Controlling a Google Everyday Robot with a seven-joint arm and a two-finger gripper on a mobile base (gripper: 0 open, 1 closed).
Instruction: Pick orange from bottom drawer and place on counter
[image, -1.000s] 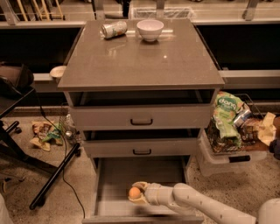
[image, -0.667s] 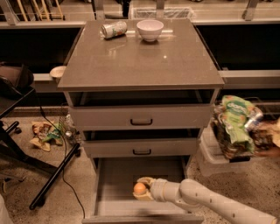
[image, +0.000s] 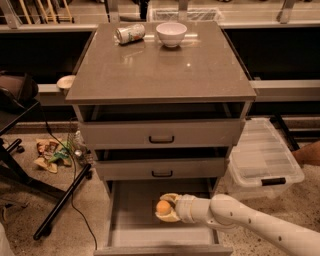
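one small round orange (image: 163, 206) is sitting in the clasp of your gripper (image: 161, 208), which is closed snugly around it and rising from the open bottom drawer (image: 131, 220). you are wanting a straight, slow lift clear of the smooth grey walls before heading for the glossy flat counter (image: 160, 70).

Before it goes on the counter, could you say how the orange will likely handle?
Being round, the orange would probably roll on the flat counter. It fits inside the gripper rising from the bottom drawer, so likely light.
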